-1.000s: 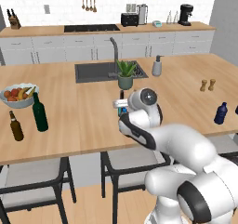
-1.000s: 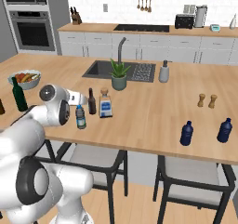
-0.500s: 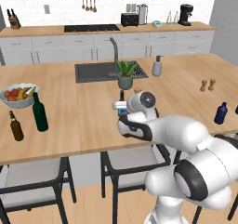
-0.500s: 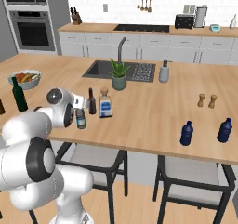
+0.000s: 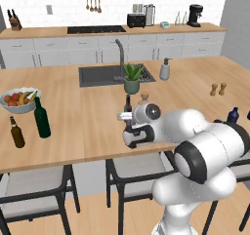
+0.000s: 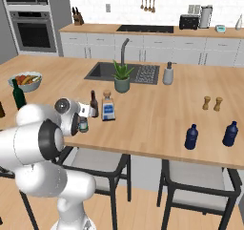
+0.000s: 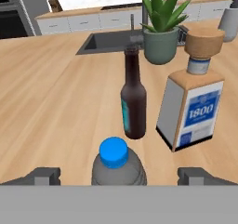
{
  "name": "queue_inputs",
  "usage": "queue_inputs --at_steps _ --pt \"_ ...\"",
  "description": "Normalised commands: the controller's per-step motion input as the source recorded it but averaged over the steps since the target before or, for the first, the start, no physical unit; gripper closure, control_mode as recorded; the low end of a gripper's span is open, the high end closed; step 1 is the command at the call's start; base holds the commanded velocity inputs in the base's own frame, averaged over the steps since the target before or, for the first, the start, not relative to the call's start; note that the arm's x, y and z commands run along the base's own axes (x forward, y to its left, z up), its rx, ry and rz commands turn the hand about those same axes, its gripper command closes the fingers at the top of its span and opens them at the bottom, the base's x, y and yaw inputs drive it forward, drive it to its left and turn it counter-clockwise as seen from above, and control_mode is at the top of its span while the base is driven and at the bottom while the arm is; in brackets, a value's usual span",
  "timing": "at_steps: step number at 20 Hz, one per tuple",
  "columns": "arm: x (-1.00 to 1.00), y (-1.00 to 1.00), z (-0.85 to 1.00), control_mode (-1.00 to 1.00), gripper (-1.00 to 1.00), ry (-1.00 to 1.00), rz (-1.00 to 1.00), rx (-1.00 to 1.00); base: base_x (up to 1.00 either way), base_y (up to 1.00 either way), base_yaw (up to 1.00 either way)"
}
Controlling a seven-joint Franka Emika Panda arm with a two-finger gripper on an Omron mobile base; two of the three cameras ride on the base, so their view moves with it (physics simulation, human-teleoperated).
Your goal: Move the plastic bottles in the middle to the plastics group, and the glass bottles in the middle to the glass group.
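Observation:
The small clear water bottle (image 7: 116,165) with a blue cap stands near the island's front edge, ahead of my fingertips (image 7: 44,175), in line with the gap. My gripper (image 7: 118,176) is open, short of the bottle (image 6: 84,124) and still higher than it. Just beyond stand the slim dark bottle (image 7: 133,102) with a bluish label and the squat square clear bottle (image 7: 193,104) with a cork stopper. The tall green bottle (image 5: 41,118) and the brown bottle (image 5: 16,132) are far left. Two dark blue bottles (image 6: 191,136) stand at the right, near the front edge.
A potted plant (image 6: 122,78) sits behind the middle bottles, by the sink (image 6: 126,72). A fruit bowl (image 5: 19,100) is at the left and a soap dispenser (image 6: 167,74) by the sink. Two wooden shakers (image 6: 212,103) stand at the right. Stools are tucked under the island's front edge.
My hand has dropped lower and drawn toward the island's front edge, still above and short of the water bottle. The jaws stayed open. The bottles have not moved.

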Motion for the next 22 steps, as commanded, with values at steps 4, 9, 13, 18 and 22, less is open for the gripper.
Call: queue_inputs --at_steps 4,9,13,18,22 --pt "0.29 0.08 -0.11 -1.0 -1.0 0.0 0.0 -0.01 0.0 0.0 0.0" --pt "0.05 0.07 -0.14 -1.0 -1.0 0.0 0.0 -0.01 0.0 0.0 0.0" --pt "0.0 0.0 -0.12 -1.0 -1.0 0.0 0.0 0.0 0.0 0.0 0.0" --pt "0.1 0.0 0.0 -1.0 -1.0 0.0 0.0 0.0 0.0 0.0 0.0" --pt "0.09 0.0 0.0 -1.0 -1.0 0.0 0.0 0.0 0.0 0.0 0.0"
